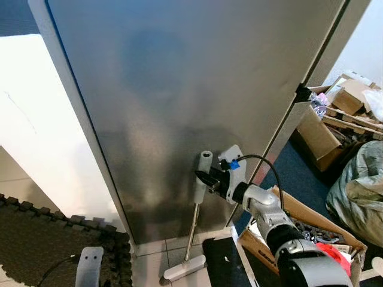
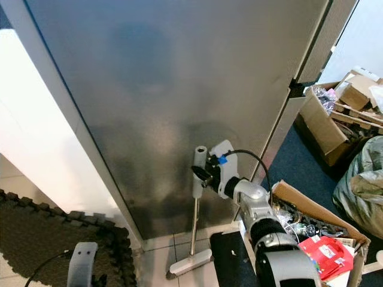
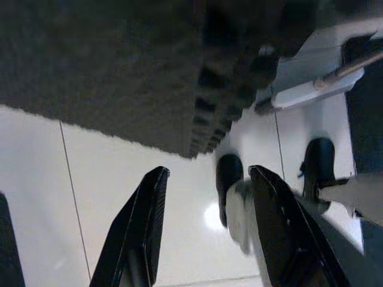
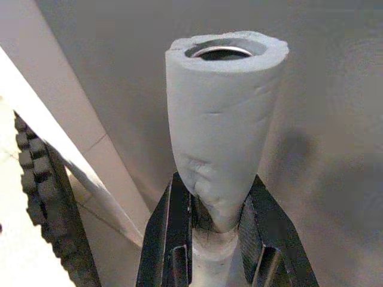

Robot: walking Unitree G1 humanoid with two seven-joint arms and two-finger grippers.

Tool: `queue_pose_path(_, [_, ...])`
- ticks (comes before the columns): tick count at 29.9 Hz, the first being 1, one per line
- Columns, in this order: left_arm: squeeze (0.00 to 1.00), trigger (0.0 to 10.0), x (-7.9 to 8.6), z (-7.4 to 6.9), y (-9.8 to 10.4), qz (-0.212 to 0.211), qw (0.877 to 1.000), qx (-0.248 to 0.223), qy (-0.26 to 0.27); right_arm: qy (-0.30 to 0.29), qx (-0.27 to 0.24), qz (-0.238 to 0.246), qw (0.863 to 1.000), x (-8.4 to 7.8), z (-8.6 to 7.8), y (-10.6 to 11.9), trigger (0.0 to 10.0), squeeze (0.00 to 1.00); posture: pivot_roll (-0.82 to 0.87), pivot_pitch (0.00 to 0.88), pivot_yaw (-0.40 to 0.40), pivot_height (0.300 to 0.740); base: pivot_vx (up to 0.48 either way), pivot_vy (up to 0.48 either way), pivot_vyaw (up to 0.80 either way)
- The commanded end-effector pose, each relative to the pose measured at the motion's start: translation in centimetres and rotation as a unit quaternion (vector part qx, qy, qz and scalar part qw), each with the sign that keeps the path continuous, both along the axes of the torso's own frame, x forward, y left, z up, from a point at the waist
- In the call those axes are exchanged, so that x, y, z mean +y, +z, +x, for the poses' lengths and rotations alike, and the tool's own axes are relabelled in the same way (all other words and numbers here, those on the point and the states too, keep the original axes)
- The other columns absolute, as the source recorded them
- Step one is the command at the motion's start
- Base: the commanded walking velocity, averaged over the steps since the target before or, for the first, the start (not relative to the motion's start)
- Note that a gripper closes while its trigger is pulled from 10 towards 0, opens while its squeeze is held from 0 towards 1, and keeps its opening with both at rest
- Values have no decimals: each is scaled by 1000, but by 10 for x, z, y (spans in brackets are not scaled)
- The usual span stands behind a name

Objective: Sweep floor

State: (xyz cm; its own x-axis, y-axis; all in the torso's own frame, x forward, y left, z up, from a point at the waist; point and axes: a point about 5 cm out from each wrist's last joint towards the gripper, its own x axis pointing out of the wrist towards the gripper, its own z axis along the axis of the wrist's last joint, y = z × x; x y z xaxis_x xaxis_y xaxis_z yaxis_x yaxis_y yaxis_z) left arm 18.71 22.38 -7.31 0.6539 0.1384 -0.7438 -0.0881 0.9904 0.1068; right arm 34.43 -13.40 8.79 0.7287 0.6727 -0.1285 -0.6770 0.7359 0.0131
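Note:
A floor sweeper stands upright against a grey panel: a thin metal pole with a white foam grip at the top and a flat white head on the tiled floor. My right gripper is shut on the foam grip, and its black fingers squeeze the foam grip on both sides. My left gripper hangs low over the white floor, open and holding nothing; the sweeper head lies beyond it.
A tall grey panel fills the space ahead. A dark foam puzzle mat covers the floor at the left. Open cardboard boxes and a full box crowd the right, with a dark mat beside the sweeper head.

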Motion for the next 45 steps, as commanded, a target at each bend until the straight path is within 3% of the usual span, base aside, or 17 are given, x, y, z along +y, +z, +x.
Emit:
queue_pose_path(1, [0,10000,6,-7,-3,7,1000,17,-2,-1,-9,13,1000,1,0,4,0,0,24,21,-12,740,-289,0,0])
queue_pose_path(5, [0,10000,6,2,2,9,1000,8,-9,-2,-11,28,1000,5,0,5,0,0,19,8,-10,740,-320,0,0])
queue_pose_path(11, [0,10000,5,4,2,8,1000,6,-11,2,-14,29,999,7,0,7,0,0,19,6,-10,740,-332,0,0])
queue_pose_path(16, [0,10000,-14,16,5,-9,999,-9,-31,9,-43,4,999,7,7,21,0,0,14,0,-17,740,-349,0,0])
queue_pose_path(28, [0,10000,-21,23,8,-18,999,-18,-39,-6,-58,-8,998,2,12,31,0,0,9,0,-15,740,-351,0,0])
queue_pose_path(45, [0,10000,-28,33,13,-27,998,-34,-49,13,-40,4,999,26,6,26,0,0,0,4,-5,740,-360,0,-786])
